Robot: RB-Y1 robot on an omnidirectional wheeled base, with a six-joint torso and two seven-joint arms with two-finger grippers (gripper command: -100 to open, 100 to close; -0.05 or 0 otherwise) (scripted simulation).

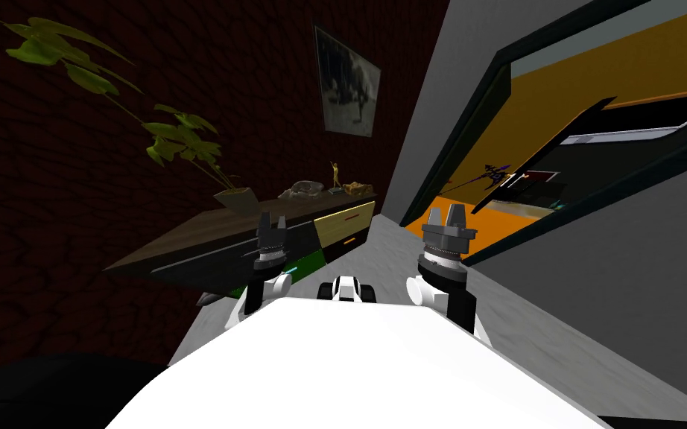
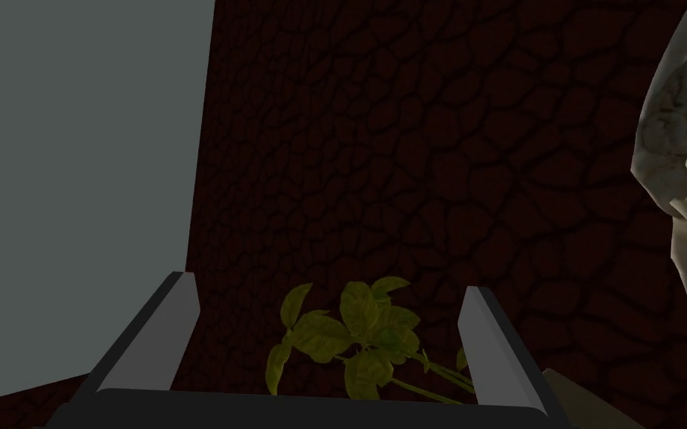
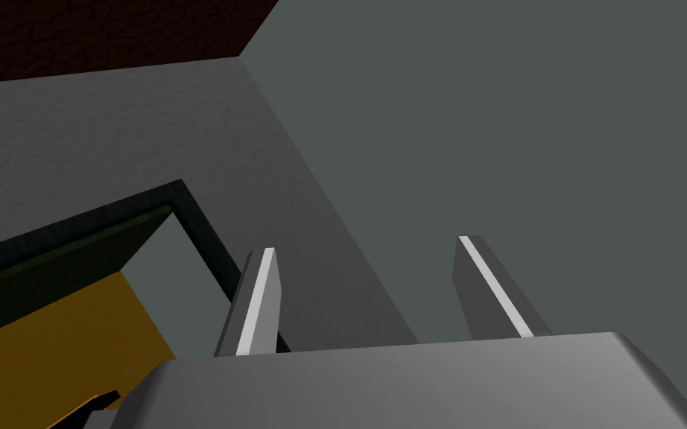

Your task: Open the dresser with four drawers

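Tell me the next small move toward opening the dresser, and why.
Probably tilt the left gripper down toward the dresser front. Its open fingers frame the plant and dark red wall above the dresser top, not a drawer; the pale yellow drawer front lies farther ahead.

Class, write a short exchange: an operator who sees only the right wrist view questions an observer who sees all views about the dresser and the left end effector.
Operator: Where is the dresser?
Observer: In the head view it stands against the dark red wall, to the robot's left front.
Operator: Is the left end effector on a drawer?
Observer: No; it is open and empty, aimed at the plant.
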